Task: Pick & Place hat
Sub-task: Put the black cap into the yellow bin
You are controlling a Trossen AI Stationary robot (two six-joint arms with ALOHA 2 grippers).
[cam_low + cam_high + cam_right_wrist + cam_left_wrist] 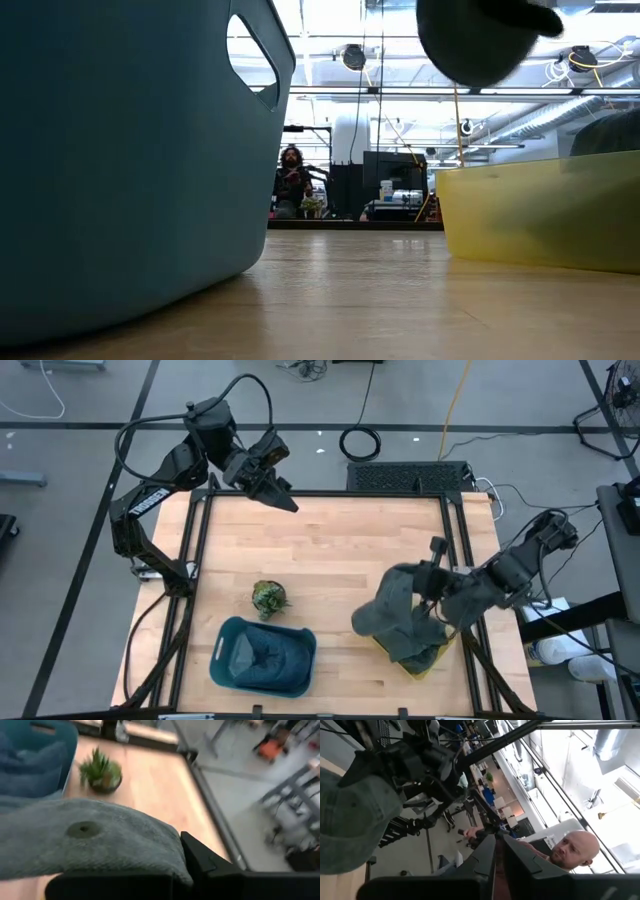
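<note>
A grey hat (pixel 392 605) with a button on its crown (pixel 82 829) hangs from my right gripper (pixel 432 588) over the table's right near part, above a yellow bin (pixel 425 660). In the low view the hat (pixel 480 35) hangs well above the bin's rim (pixel 540 170). My right gripper is shut on the hat. My left gripper (pixel 280 493) is shut and holds nothing, raised over the table's far edge on the left. Its wrist view looks across at the hat (pixel 350 815). My right gripper holds the hat by the edge (pixel 420 588) that faces the table's right side, coming at it from that side and slanting down. The cloth covers the contact in the wrist view, where only one finger (pixel 205 862) shows. The hat is lifted clear and hangs slack.
A teal basket (pixel 262 655) with dark cloth inside stands at the near edge, left of centre. A small potted plant (pixel 268 597) stands just beyond it. A black frame (pixel 455 540) borders the table. People show in the room beyond (pixel 292 180) (pixel 575 850).
</note>
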